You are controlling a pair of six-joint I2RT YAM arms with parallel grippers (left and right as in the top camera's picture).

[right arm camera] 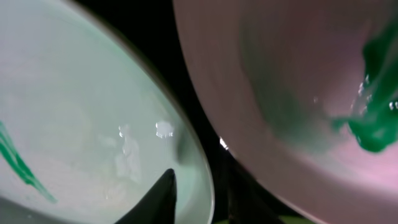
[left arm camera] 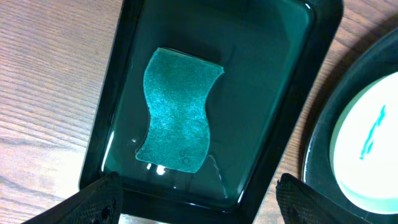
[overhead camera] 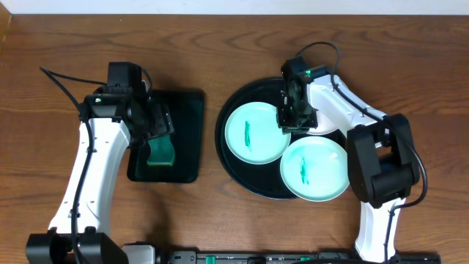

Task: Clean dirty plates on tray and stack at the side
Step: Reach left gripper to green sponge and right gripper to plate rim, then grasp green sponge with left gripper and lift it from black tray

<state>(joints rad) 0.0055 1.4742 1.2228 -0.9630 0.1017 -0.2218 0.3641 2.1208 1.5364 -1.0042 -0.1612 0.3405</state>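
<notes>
Right claw (overhead camera: 295, 119), grip unclear, at left mint plate rim; left claw (left arm camera: 199, 200) spread above sponge (left arm camera: 178, 112).

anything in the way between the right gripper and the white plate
Nothing visible does. The right gripper is low over the left mint plate, at its edge nearest the white plate. The right wrist view shows two plates with green smears close ahead.
</notes>
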